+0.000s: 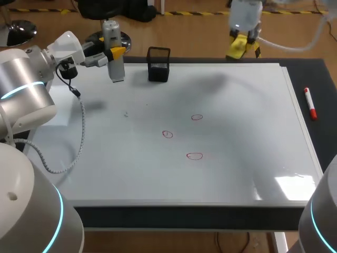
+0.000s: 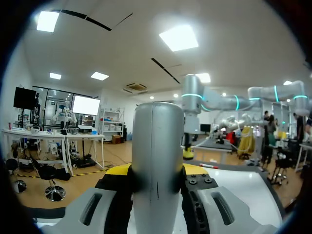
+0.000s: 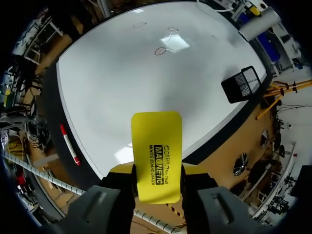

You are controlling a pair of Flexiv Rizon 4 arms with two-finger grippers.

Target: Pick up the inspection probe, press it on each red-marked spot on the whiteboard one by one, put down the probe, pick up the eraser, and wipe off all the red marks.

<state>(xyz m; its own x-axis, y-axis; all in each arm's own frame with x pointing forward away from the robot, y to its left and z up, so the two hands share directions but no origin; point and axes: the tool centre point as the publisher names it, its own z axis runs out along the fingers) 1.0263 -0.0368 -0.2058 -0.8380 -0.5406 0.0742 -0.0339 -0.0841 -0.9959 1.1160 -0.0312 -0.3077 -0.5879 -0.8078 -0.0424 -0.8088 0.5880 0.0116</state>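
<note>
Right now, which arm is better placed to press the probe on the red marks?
Left. The left tool grips the probe, upright near the board's far left corner. The right tool holds the eraser, so it suits wiping later.

whiteboard [image 1: 237,158]: open around 3 red marks [image 1: 167,134] | black mesh holder [image 1: 158,64] stands at far edge | cable [image 1: 82,129] drapes left side

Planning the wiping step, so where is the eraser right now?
The eraser is held in the right gripper, raised above the far edge of the whiteboard on the head view's right, well right of the black mesh holder.
</note>
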